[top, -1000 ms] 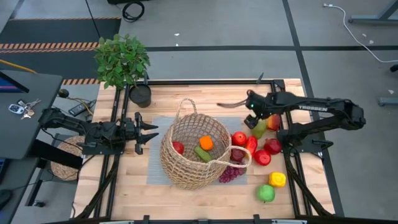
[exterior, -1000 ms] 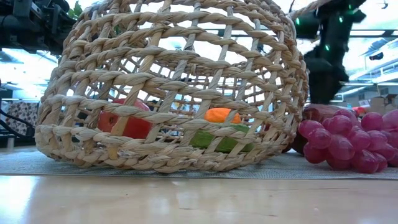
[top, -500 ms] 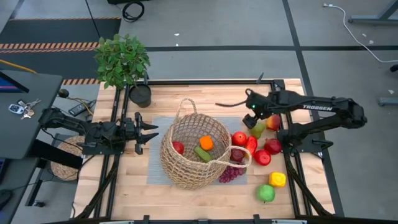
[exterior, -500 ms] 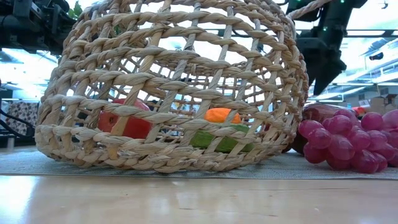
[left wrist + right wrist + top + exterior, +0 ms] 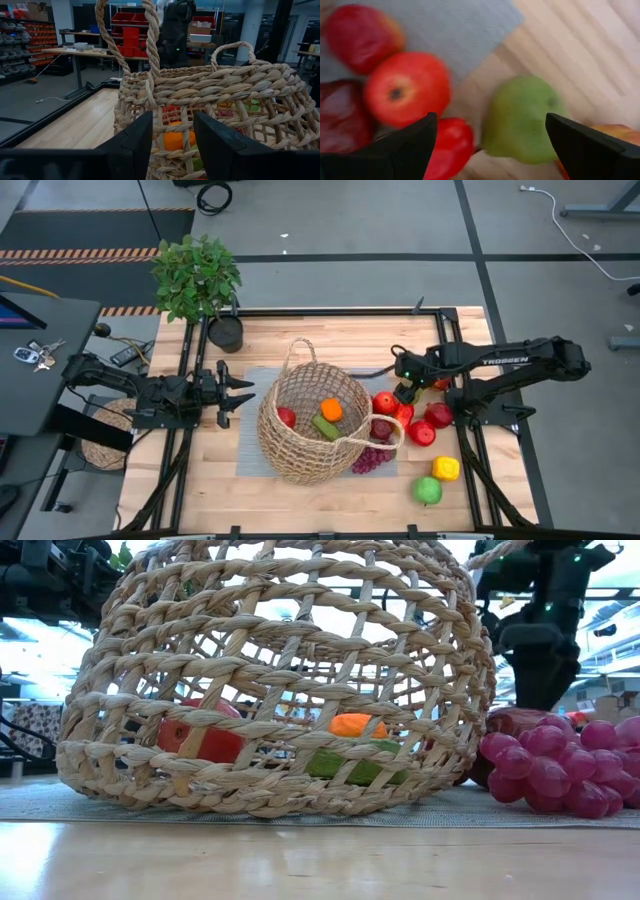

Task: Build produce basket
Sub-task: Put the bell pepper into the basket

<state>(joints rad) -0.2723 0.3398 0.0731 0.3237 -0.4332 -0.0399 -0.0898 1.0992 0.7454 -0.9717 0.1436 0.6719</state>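
Note:
The tan wicker basket [image 5: 310, 425] lies tilted on a grey mat [image 5: 250, 445] at the table's middle. It holds a red apple [image 5: 287, 417], an orange [image 5: 331, 409] and a green piece [image 5: 325, 427]. More produce lies to its right: red apples [image 5: 385, 402], a red pepper [image 5: 404, 412], purple grapes [image 5: 370, 460], a yellow piece [image 5: 446, 469] and a green apple [image 5: 428, 491]. My right gripper [image 5: 405, 388] is open and points down over a green pear [image 5: 522, 120], its fingers apart on either side and clear of it. My left gripper [image 5: 235, 390] is open, just left of the basket [image 5: 210, 100].
A potted leafy plant [image 5: 198, 278] in a black pot [image 5: 226, 333] stands at the table's far left corner. The table's black frame rails [image 5: 190, 360] run along its edges. Bare wood shows along the near edge [image 5: 200, 490] and far edge [image 5: 330, 330].
My right gripper has moved toward the table's near edge and come over the green pear, which it now covers in the high view. The produce and the basket lie as before.

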